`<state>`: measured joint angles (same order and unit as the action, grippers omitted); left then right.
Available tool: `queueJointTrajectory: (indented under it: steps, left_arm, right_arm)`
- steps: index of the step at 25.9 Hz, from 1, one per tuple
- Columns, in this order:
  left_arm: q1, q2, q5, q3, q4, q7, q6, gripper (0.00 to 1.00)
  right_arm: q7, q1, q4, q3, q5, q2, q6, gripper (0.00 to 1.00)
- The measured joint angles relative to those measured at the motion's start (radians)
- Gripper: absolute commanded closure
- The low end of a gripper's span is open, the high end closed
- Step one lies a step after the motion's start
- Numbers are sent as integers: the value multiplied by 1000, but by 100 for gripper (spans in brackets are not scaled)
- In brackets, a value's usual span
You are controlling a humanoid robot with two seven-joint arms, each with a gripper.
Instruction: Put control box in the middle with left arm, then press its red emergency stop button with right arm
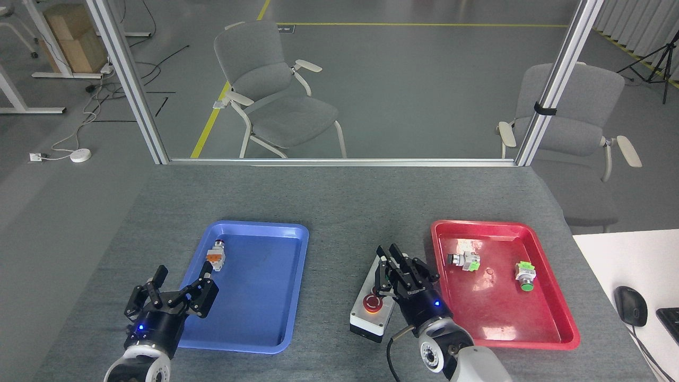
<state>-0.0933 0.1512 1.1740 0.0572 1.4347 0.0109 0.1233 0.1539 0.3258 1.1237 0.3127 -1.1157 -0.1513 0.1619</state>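
Centrally, the control box [375,301] is lying on bare grey cloth between the blue tray [297,233] and red tray [440,228], long axis running near-to-far. The right gripper [395,265], fingers nearly closed and empty, is hovering just beyond the red emergency stop button [372,303]; the left gripper [177,284] is idling open.

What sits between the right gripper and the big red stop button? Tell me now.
Nothing visible. The red emergency stop button lies uncovered at the near end of the control box. The right gripper hangs over the box's far end, just beyond the button, with no object between them.
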Motion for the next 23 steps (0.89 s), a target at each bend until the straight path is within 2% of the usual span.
queueJointTrajectory:
  steps: [5,8,13,17,23]
  left_arm:
    - [30,-10,-1,-12,0,10,3,1]
    - [36,-21,0,-15,-8,11,3,1]
    - [38,-39,-2,-16,-25,11,3,1]
    - [38,-45,-7,-16,-27,12,3,1]
    - [38,-47,-8,-16,-28,12,3,1]
  right_arm:
    - [21,1,39,-123,1,-9,7,0]
    - [21,-8,43,-205,1,-37,10,0]
    - [25,-79,51,-326,-1,-79,20,0]
    - [20,-160,86,-378,-4,-81,24,0]
    - [17,-199,110,-395,-1,-78,31,0]
